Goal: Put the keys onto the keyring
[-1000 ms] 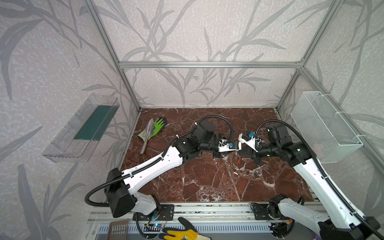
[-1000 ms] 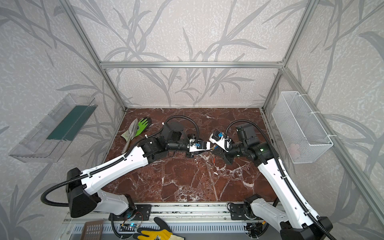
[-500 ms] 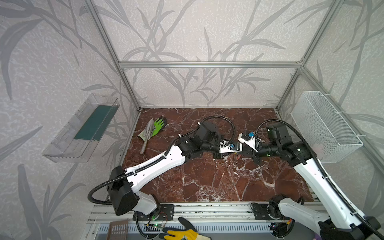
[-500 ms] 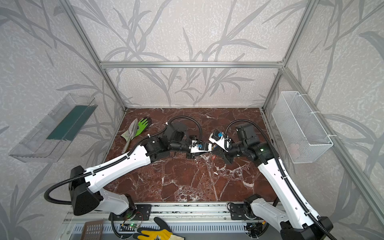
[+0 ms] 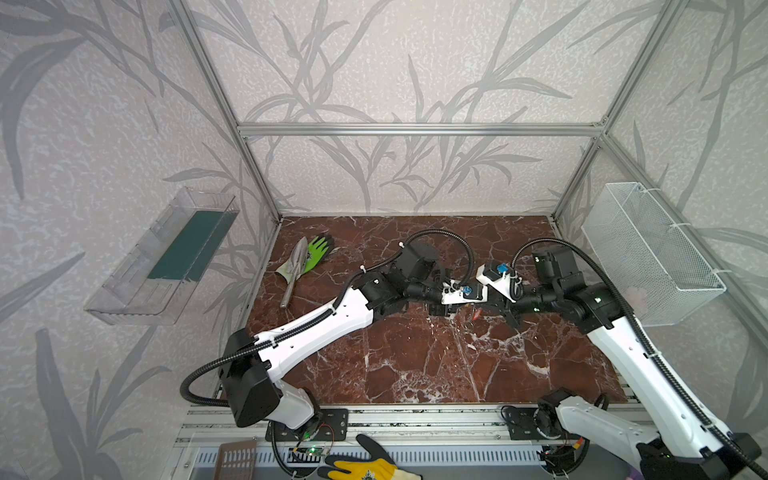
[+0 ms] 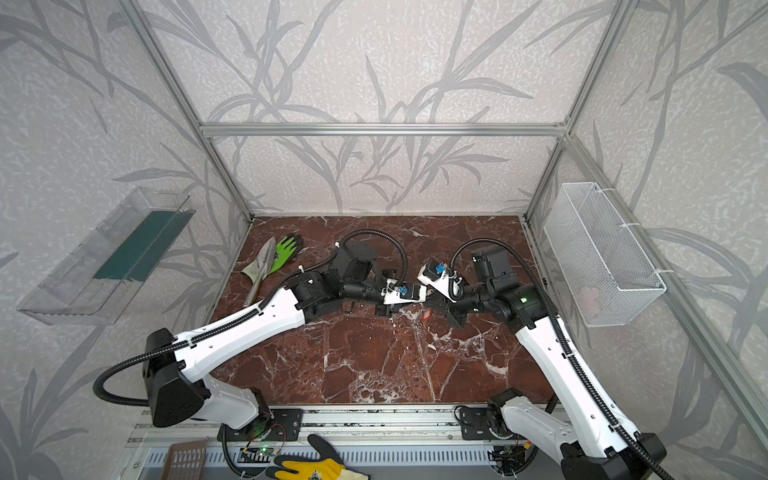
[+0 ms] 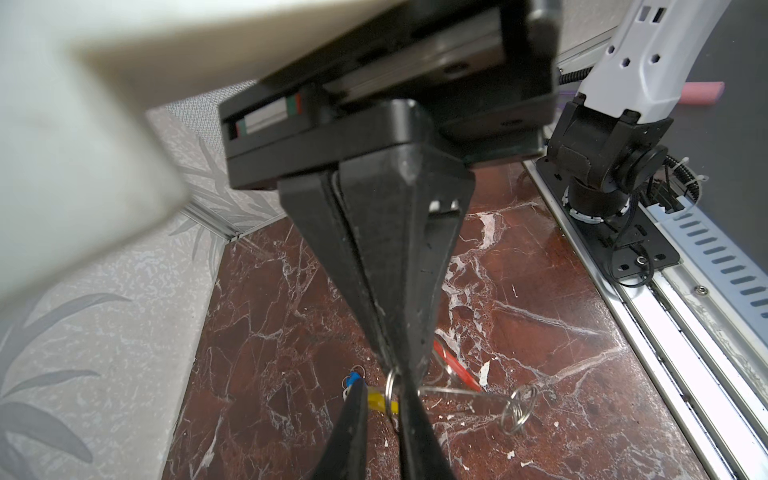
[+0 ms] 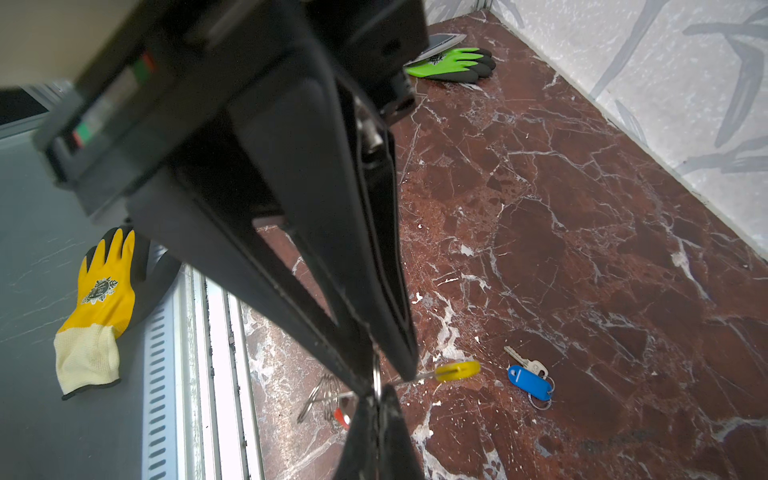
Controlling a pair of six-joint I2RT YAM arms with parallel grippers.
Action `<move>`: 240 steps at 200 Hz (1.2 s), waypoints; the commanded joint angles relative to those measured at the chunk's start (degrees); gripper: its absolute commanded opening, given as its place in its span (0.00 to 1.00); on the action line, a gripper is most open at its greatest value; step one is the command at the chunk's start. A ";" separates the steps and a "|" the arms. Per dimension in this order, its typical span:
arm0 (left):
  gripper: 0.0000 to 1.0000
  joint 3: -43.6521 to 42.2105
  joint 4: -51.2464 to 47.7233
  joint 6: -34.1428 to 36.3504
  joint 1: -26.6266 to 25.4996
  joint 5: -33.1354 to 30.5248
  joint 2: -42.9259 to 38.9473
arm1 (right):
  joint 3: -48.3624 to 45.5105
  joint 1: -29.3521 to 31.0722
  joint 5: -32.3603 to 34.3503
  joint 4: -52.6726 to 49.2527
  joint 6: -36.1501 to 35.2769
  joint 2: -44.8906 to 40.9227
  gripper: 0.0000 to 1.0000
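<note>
Both grippers meet above the middle of the marble floor. My right gripper is shut on a small silver ring that stands on the keyring, a thin grey wire with a yellow arc. My left gripper has its jaws a narrow way apart, straddling that ring and the yellow arc. The red-tagged key hangs beside my right fingers, next to a coiled ring. The blue-tagged key lies on the floor just beyond. In both top views the red tag shows under the grippers.
A green glove and a trowel lie at the back left. A yellow glove sits off the front rail. A wire basket hangs on the right wall, a clear tray on the left wall.
My left arm has reached further right, up to the right gripper, and its jaws have narrowed. The right gripper has stayed shut and nearly still.
</note>
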 commanded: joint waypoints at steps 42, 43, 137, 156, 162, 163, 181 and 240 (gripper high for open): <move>0.13 3.24 -4.01 1.36 -0.40 1.12 2.44 | -0.39 0.59 -1.92 3.59 -1.34 -2.05 0.00; 0.13 3.26 -4.13 1.40 -0.40 1.12 2.45 | -0.45 0.59 -1.92 3.62 -1.34 -2.06 0.00; 0.05 4.71 -6.35 1.36 -0.40 1.88 3.98 | -3.20 0.59 -2.37 6.77 -3.97 -5.57 0.00; 0.05 4.74 -6.49 1.24 -0.40 2.17 4.24 | -3.82 0.59 -2.70 7.63 -4.32 -6.18 0.00; 0.06 4.79 -6.56 1.19 -0.40 2.30 4.22 | -4.01 0.59 -2.76 7.82 -4.39 -6.35 0.00; 0.06 4.78 -6.55 1.15 -0.40 2.28 4.26 | -4.03 0.54 -2.80 7.95 -4.41 -6.37 0.00; 0.00 5.01 -7.06 1.08 -0.42 2.94 4.42 | -4.41 0.58 -3.40 8.59 -4.68 -6.71 0.00; 0.00 1.44 2.46 -7.78 1.32 5.66 1.81 | -8.05 -0.11 2.90 12.24 -2.63 -10.52 0.27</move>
